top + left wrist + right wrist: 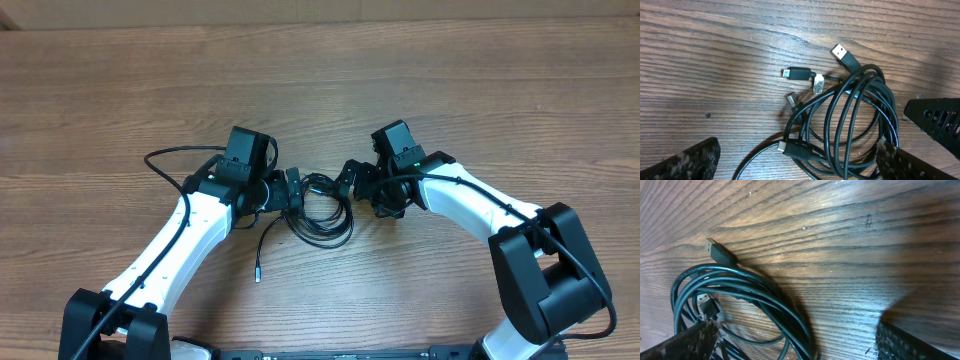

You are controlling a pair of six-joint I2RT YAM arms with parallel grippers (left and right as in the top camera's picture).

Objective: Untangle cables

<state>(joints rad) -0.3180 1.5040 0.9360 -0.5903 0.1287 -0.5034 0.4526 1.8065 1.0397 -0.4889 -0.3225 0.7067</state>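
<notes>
The cables (322, 212) lie as a tangled black coil on the wooden table between the two arms. One loose end with a small plug (258, 274) trails toward the front. My left gripper (291, 190) stands open at the coil's left edge. In the left wrist view the cables (855, 125) loop between its fingers (687, 162), with several plug ends (797, 74) lying beside the coil. My right gripper (350, 180) is open at the coil's right edge. In the right wrist view the cables (742, 292) curve past its left finger (687, 345), and one plug (720, 253) points away.
The wooden table (320, 80) stretches bare behind and to both sides of the arms. A thicker black wire (170, 155) loops out from the left arm. The right gripper's perforated finger (940, 120) shows at the right of the left wrist view.
</notes>
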